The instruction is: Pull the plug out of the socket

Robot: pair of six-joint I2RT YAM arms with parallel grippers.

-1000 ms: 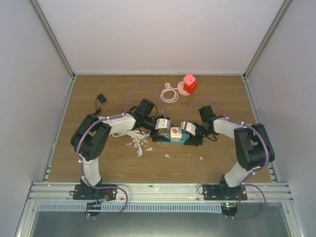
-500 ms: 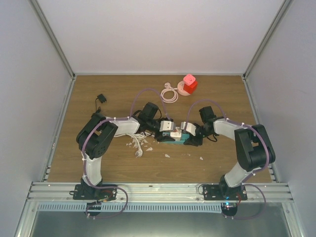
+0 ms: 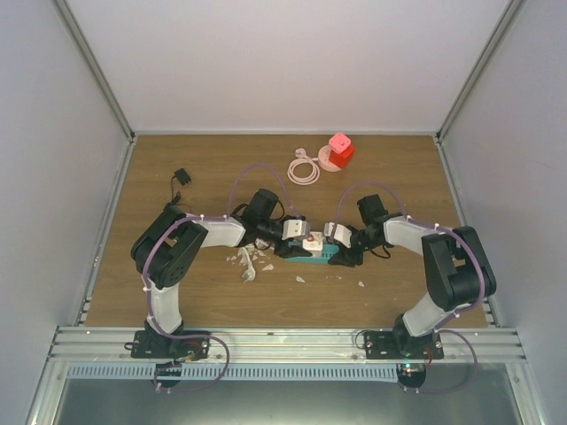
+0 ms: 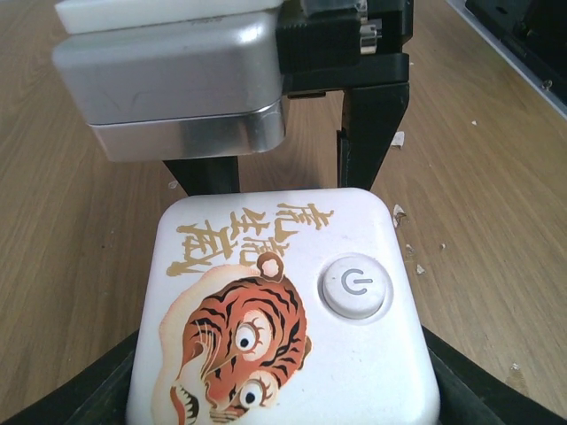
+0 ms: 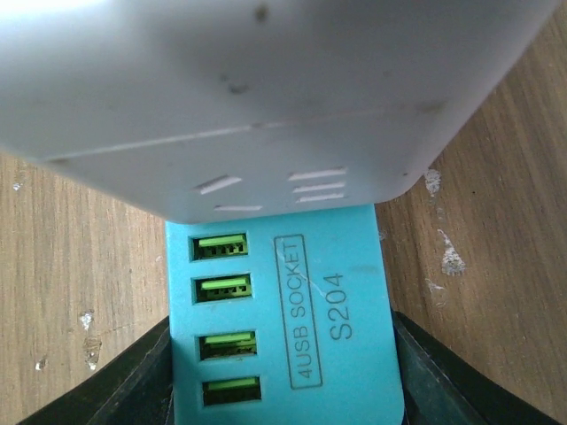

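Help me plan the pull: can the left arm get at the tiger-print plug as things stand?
Likely yes: the left fingers flank the tiger-print plug with nothing between, while the right fingers clamp the teal USB socket beneath it.

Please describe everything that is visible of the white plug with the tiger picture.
The white plug is a rounded square block, glossy plastic by its look. Its top carries an orange tiger face, gold Chinese characters and a round power button. It sits on the teal socket, not yet pulled off, near the middle of the table. The left arm's black fingers stand close against two opposite sides; whether they press it is unclear.
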